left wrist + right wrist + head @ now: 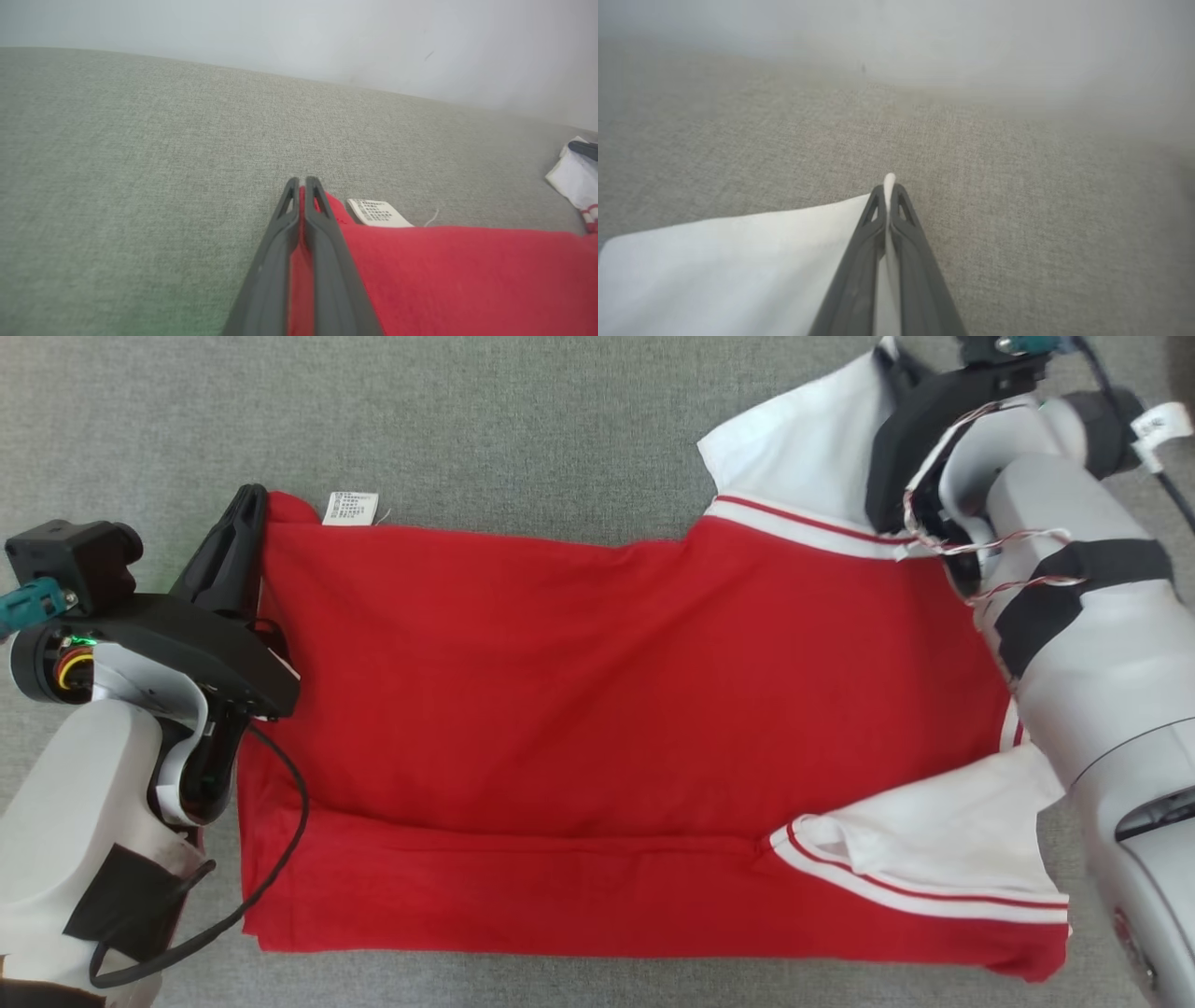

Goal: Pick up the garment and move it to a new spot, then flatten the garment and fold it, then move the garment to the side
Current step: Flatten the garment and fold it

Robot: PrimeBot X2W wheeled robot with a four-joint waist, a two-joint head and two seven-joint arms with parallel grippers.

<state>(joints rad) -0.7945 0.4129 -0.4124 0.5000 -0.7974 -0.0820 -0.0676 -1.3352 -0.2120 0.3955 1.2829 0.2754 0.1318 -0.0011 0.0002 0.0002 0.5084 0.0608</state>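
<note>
The left gripper (302,182) is clamped on a red corner of the garment (607,691), its two dark fingers pressed together with a strip of red cloth showing between them. Just right of its tips, a white care label (378,212) lies at the garment's edge. Ahead of the tips and off to their left, the grey woven surface (140,163) runs up to a pale wall (280,28). In the head view, a black cable (280,840) loops from this arm across the red cloth behind the gripper.

The right gripper (889,186) is pinched tight on a white sleeve (738,261), and a sliver of white pokes out past its tips. The sleeve spreads away to the left of the fingers and lies on the same grey surface, which is blurred further off.

Between the two grippers, the garment's red body lies spread across the surface, held at its far edge by both. A long fold runs along the side nearer the robot. Beside the right forearm (1102,644), on that nearer side, the second sleeve (934,859) lies on the red cloth. It is white with red stripes at its seam.
</note>
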